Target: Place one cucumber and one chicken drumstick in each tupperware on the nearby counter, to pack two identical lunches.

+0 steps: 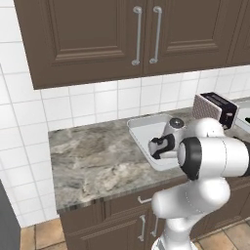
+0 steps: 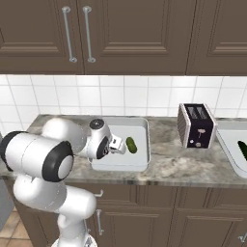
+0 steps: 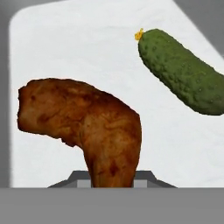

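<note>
Gripper: I had the gripper (image 2: 117, 146) low over the near tupperware (image 2: 140, 164), its fingers pinching the chicken drumstick (image 3: 87, 127) by the thin bone end; the fingertips themselves showed on either side of the meat at the bottom of the hand view.
Drumstick axis: in the hand view its narrow end ran down into the jaws and the plump end bent away to the upper left, so its long axis curved from the gripper up and over toward the left of that picture. I could not tell whether the meat touched the tray floor.
Cucumber: the short, lighter cucumber (image 2: 130, 144) lay flat on the tray floor near the right wall, apart from the drumstick. In the right base view its long axis ran roughly from the tray's back edge toward its front edge, slightly tilted. In the hand view I saw its yellow-tipped stem end pointing to the upper left.
Near tupperware: I saw it on the counter (image 1: 93, 161) close to the front edge, left of the toaster (image 2: 197, 124).
Second tupperware: it sat at the right end of the counter (image 2: 230, 157), past the toaster, with the dark green cucumber (image 2: 242, 150) lying in it; its long axis ran roughly back to front.
Arm: it reached in over the tray's left wall.
</note>
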You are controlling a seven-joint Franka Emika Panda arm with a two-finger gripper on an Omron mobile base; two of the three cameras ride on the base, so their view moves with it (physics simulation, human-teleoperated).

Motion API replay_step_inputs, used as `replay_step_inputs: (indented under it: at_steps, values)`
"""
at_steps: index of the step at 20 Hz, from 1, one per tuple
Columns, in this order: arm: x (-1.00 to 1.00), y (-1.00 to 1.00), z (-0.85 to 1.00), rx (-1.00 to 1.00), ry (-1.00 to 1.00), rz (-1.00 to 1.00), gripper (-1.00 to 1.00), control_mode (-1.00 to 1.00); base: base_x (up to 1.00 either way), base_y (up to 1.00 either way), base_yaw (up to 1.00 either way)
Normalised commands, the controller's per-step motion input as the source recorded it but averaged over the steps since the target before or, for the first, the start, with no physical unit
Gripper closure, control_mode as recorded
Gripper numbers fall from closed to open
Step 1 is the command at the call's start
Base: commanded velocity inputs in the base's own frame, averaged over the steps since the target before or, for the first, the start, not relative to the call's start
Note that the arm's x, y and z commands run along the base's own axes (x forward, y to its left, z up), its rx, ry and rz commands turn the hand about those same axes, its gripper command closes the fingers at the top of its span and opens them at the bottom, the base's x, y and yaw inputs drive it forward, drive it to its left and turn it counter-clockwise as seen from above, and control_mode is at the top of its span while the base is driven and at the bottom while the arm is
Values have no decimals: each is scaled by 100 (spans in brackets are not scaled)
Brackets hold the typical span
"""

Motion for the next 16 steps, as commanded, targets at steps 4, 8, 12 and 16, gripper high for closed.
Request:
replay_step_inputs:
  at_steps: [4,8,12,16]
  values:
    - [20,0,-18,0,0,0,100,-100,0,0,0]
    - [16,0,-14,0,0,0,100,-100,0,0,0]
    - [13,0,-9,0,0,0,-100,-100,0,0,0]
    - [1,0,-1,0,0,0,-100,-100,0,0,0]
